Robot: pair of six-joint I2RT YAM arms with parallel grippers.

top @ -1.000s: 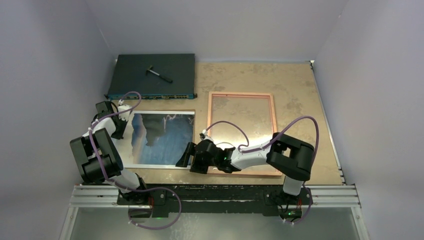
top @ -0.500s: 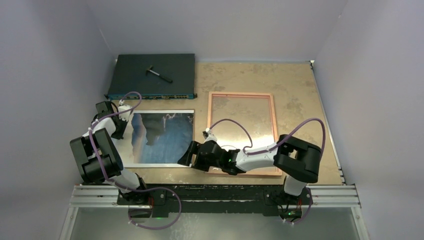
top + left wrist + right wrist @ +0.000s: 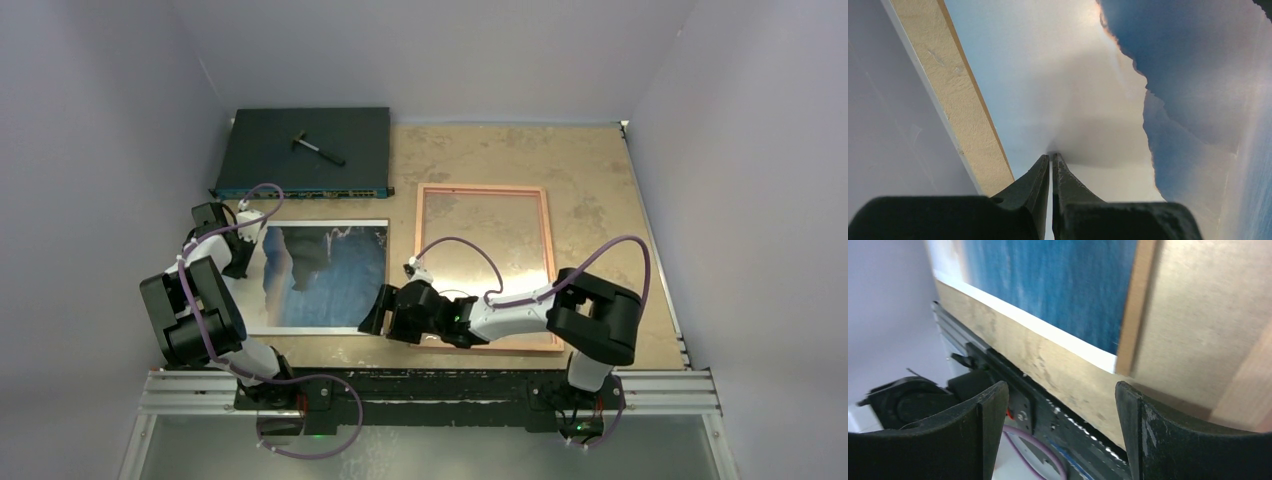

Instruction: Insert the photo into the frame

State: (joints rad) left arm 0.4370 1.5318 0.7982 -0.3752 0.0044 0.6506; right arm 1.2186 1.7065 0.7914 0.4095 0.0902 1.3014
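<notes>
Left hand [image 3: 1051, 159] is pressed shut, its two dark fingers meeting at the tips over the pale, glare-washed left part of the photo [image 3: 330, 272]. Whether the tips touch the sheet or hang just above it cannot be made out, and nothing shows between them. Right hand [image 3: 1059, 390] stands wide open and holds nothing. It sits low by the photo's near right corner, with the near edge of the surface [image 3: 590, 170] and the black rail [image 3: 1013, 385] in the gap between its fingers.

The photo lies flat and face up on the left half of the surface, wholly outside the frame [image 3: 484, 187]. The frame lies flat just to the right of it, bare surface showing through its pane.

From above, the right arm [image 3: 520, 310] covers the frame's near left corner and part of its near side, and the left arm [image 3: 195, 310] overlaps the photo's left edge. Reflections blot much of the picture, so only its blue right side reads clearly. In the right wrist view a brown strip runs along the photo's right edge; what it belongs to is unclear. A dark box [image 3: 300, 150] sits at the far left with a small tool [image 3: 318, 148] on top.
</notes>
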